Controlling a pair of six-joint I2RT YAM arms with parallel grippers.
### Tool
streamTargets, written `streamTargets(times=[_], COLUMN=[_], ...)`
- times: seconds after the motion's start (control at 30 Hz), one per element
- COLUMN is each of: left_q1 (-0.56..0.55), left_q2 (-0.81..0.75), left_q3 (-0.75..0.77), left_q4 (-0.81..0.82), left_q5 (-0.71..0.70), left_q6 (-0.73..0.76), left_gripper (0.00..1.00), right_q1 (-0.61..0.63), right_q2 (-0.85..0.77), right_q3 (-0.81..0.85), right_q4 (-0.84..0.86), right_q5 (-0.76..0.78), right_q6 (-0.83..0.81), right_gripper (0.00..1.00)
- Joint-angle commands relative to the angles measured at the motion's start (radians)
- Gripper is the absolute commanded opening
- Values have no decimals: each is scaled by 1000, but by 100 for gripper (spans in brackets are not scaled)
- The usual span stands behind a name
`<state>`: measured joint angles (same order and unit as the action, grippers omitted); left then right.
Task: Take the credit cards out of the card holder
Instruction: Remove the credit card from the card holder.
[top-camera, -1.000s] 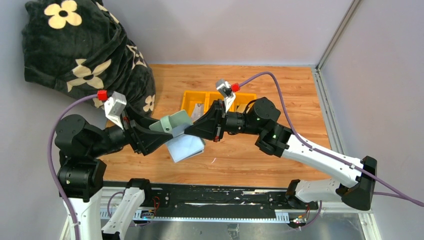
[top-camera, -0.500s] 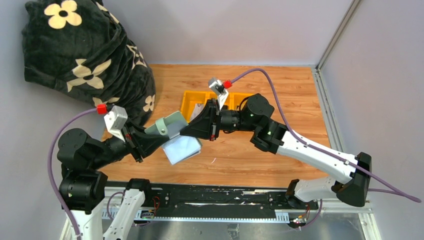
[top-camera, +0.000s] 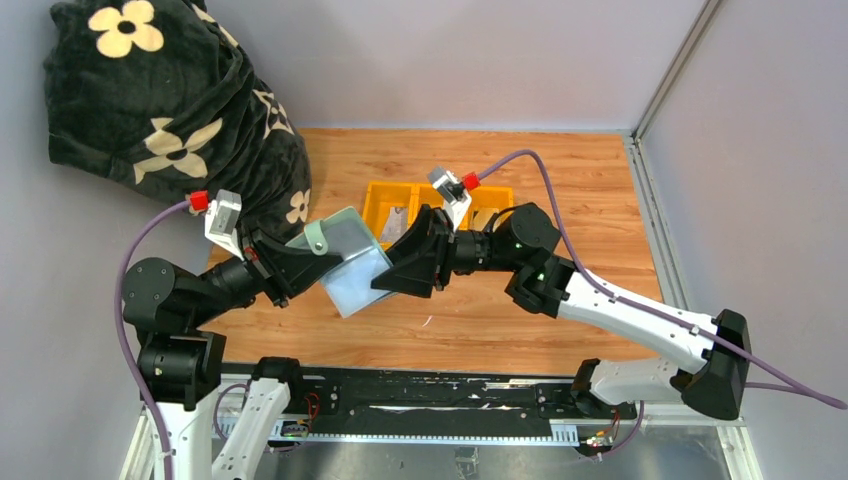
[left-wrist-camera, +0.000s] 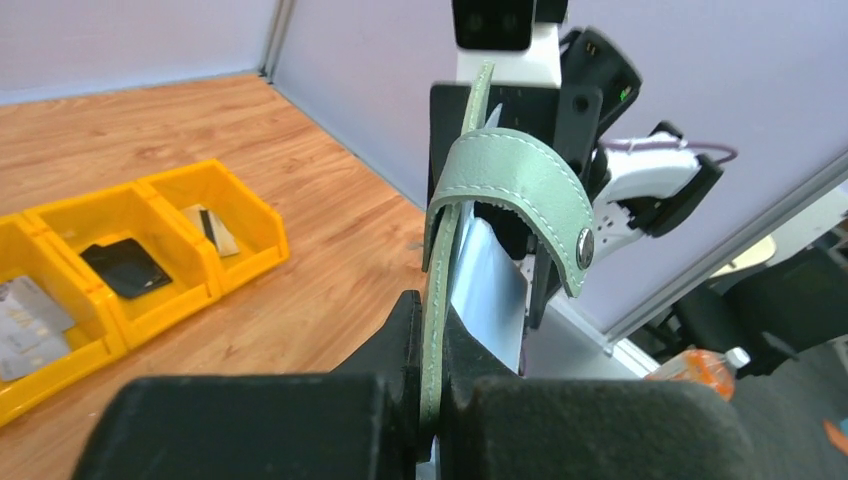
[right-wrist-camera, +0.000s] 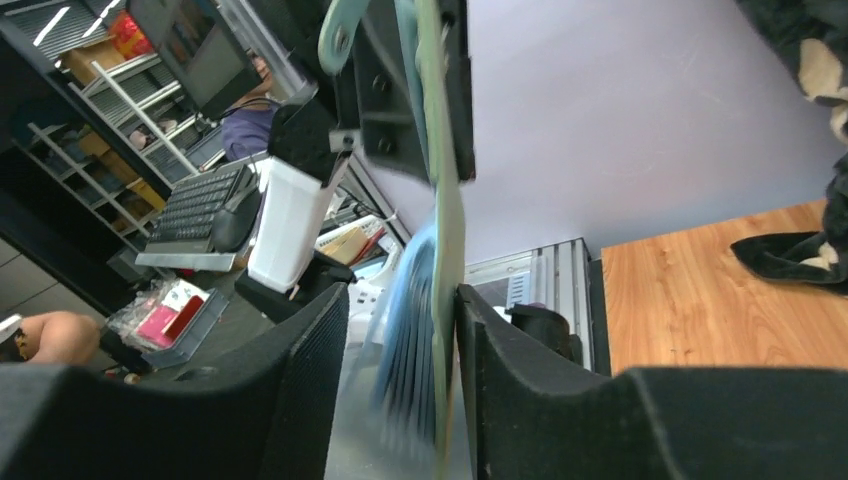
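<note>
The sage green card holder (top-camera: 345, 250) hangs in the air over the table, between the two arms. My left gripper (top-camera: 300, 265) is shut on its green cover (left-wrist-camera: 432, 330); the strap with the pale clasp (left-wrist-camera: 520, 180) curls off to the right. My right gripper (right-wrist-camera: 400, 390) stands open around the light blue leaves (right-wrist-camera: 405, 340), and the green cover lies against its right finger (right-wrist-camera: 510, 390). Any credit cards inside the holder are hidden. A black card (left-wrist-camera: 125, 265) and a grey card (left-wrist-camera: 25, 320) lie in the yellow tray.
The yellow three-compartment tray (top-camera: 400, 186) sits behind the grippers, mid-table. A black flowered blanket (top-camera: 170, 110) is heaped at the back left. A wall and metal post (top-camera: 670, 90) bound the right side.
The left gripper closed on the holder's cover. The right gripper let go and opened, its jaws now around the blue leaves.
</note>
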<state>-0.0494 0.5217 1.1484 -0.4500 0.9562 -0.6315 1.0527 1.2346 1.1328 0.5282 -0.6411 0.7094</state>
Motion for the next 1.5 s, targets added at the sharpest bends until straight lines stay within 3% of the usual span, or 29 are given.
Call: streamTargets(times=[0.0, 0.37, 0.63, 1.07, 1.27, 1.47], left_q1=[-4, -4, -5, -4, -5, -4], left_q2=[40, 72, 73, 75, 79, 78], left_q3=[11, 25, 40, 57, 68, 42], left_q4=[142, 207, 206, 201, 203, 225], left_q5=[-28, -6, 14, 35, 45, 48], left_q6=[-161, -283, -295, -297, -307, -333], left_gripper=[0, 0, 0, 0, 0, 0], right_q1=[7, 7, 6, 4, 8, 23], right_q2=[-66, -134, -138, -117, -92, -40], right_q3=[-123, -168, -128, -86, -28, 38], right_q4=[180, 131, -9, -53, -71, -18], right_q5=[-100, -63, 119, 282, 284, 249], right_q6=[23, -48, -98, -93, -143, -151], right_gripper=[49, 43, 35, 46, 47, 55])
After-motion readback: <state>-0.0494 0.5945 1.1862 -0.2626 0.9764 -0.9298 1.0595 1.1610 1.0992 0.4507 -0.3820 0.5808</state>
